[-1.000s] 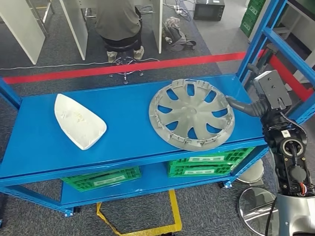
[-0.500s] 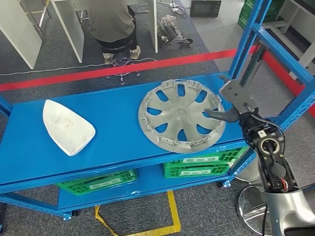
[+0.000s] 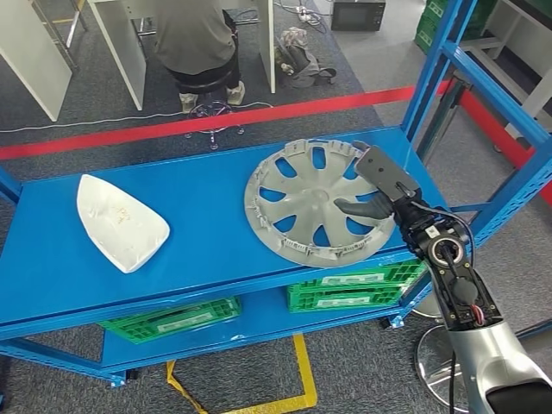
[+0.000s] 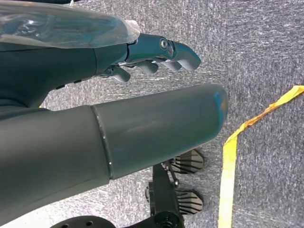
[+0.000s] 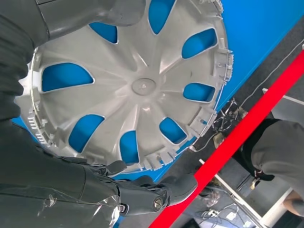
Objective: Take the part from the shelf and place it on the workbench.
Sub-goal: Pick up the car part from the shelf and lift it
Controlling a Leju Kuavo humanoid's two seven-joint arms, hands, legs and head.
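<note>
Hubcap (image 3: 319, 203): lies flat, inner face up, on the blue shelf (image 3: 195, 207), right end near the front edge, within reach.
Right hand (image 3: 374, 190): over the hubcap's right rim, thumb above, fingers (image 5: 157, 192) spread past the edge, nothing clamped yet; positioned for a rim grip.
Left hand (image 4: 150, 52): hangs over carpet, fingers slightly parted, idle.
White shell (image 3: 121, 222): shelf's left end, apart.

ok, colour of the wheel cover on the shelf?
Silver-grey wheel cover, clearest in the right wrist view.

Silver hubcap (image 3: 317, 201), blue shelf (image 3: 195, 216)
</note>
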